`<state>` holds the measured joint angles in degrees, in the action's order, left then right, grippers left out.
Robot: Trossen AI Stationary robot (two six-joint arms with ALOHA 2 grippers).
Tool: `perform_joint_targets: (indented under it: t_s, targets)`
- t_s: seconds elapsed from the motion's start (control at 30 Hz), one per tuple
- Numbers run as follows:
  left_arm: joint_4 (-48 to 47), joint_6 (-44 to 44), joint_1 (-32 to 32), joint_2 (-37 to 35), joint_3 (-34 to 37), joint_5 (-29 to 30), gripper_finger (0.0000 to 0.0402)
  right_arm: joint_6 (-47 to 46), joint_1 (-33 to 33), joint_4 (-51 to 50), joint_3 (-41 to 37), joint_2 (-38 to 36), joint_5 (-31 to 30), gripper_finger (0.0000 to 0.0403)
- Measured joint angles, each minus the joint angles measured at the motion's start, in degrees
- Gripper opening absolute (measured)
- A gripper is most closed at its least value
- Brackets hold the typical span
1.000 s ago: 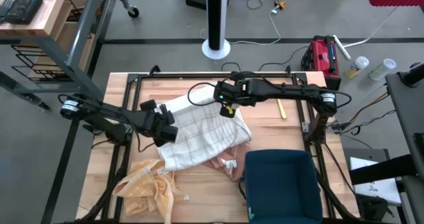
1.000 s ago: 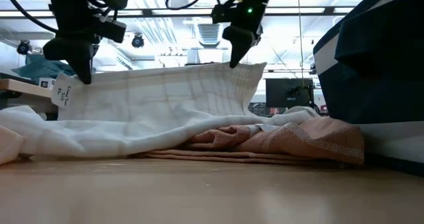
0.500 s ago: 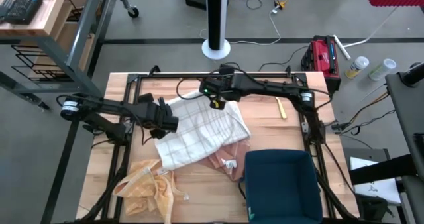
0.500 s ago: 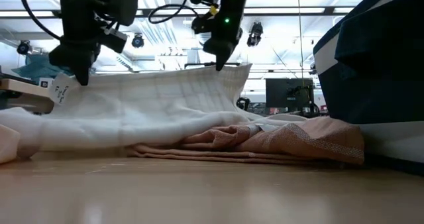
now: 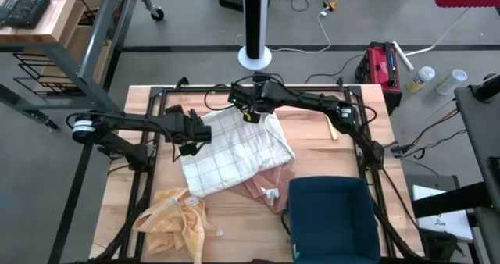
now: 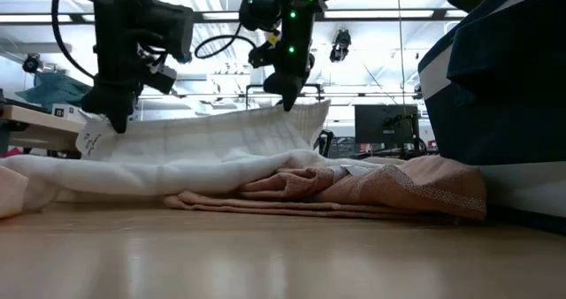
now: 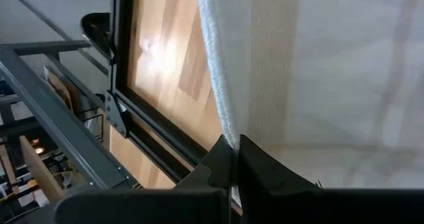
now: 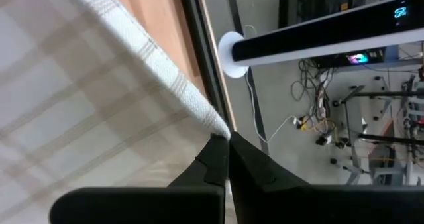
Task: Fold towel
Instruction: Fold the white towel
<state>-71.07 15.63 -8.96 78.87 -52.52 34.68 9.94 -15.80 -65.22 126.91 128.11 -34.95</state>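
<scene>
The white checked towel [image 5: 230, 151] lies mid-table over a pink cloth [image 5: 262, 187]. Its far edge [image 6: 212, 122] is held up off the table between my two grippers, while its near part rests on the table and on the pink cloth. My left gripper [image 5: 199, 133] is shut on the far left corner. My right gripper [image 5: 250, 114] is shut on the far right corner. A small label [image 6: 88, 141] hangs from the towel just below the left gripper. My left gripper pinches the towel's edge at its far left corner [image 7: 225, 134] between its two fingers, slanting down from the table's left. The cloth hangs from the fingers and runs down onto the table. My right gripper pinches the towel's far right corner [image 8: 215, 126] between its two fingers, slanting down from the right. That corner is lifted, and the edge [image 6: 265, 115] between the two grippers sags a little.
A dark blue bin [image 5: 332, 217] stands at the near right. A crumpled yellow-orange cloth [image 5: 172, 217] lies at the near left. A black frame [image 5: 156, 100] runs along the table's sides. A small yellow stick [image 5: 331, 128] lies at the far right.
Both grippers have gone toward the table's far edge and down a little, the right one also toward the left. They have drawn the towel's raised edge farther back. That edge hangs lower now and the towel lies flatter, while its near part stays on the pink cloth.
</scene>
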Motion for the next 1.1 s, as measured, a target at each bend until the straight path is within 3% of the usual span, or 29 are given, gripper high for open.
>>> perform_joint_targets:
  t_s: [0.53, 1.1]
  targets:
    - [8.32, -3.12, -5.74, 1.44, 2.52, -0.89, 0.0004, -0.27, -2.46, 3.35, -0.12, 0.24, 2.03, 0.0006]
    - [8.31, -3.14, -6.62, 1.42, 2.52, -0.87, 0.0058, -1.03, -2.40, 2.78, -0.13, 0.20, 1.75, 0.0139]
